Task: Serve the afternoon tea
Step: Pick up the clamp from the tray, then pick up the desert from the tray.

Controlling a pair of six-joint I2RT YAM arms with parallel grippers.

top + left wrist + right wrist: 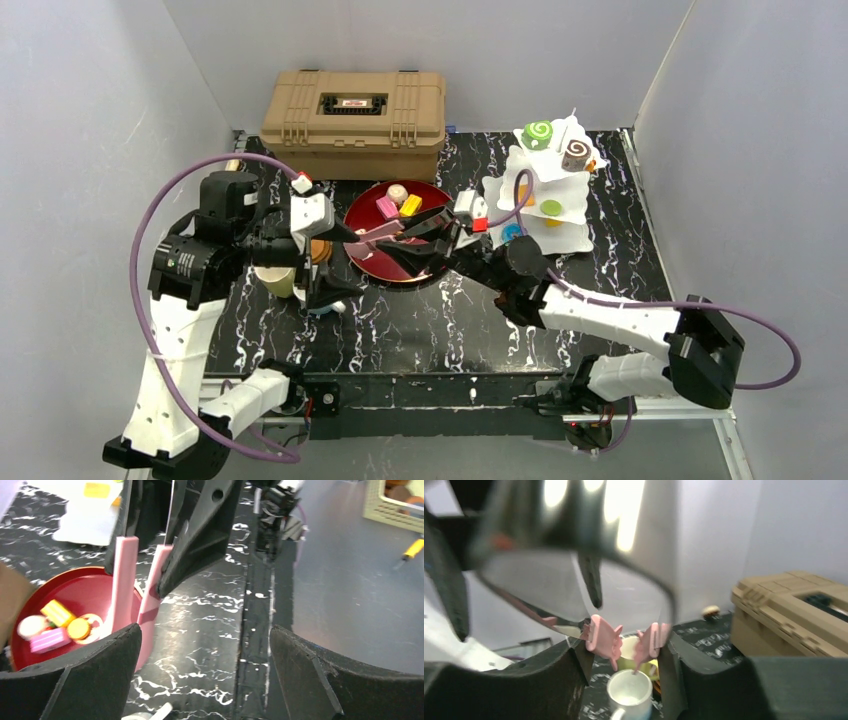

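From above, we see the left arm (pixel 180 300) bent in from the left edge. Its gripper (pixel 345 262) is spread wide, holding nothing, beside the red plate (pixel 362 215). The right arm (pixel 600 310) reaches in from the lower right, its gripper (pixel 398 245) clamped on pink-tipped tongs (pixel 375 237) over the plate, near the toy pastries (pixel 388 208).

In the left wrist view, the wide fingers (pixel 100 670) frame bare worktop (pixel 200 645). The tongs are at upper centre and the pastries at lower left.

In the right wrist view, the pink tips sit between the fingers, with the white mug (pixel 629 695) below centre and the pale yellow mug (pixel 626 650) behind it.

Top cam: high behind bases, looks down, whole table (pixel 400 320). L wrist: close, faces plate (pixel 75 590). R wrist: close, faces white mug (pixel 629 695). All share tongs (pixel 123 575).
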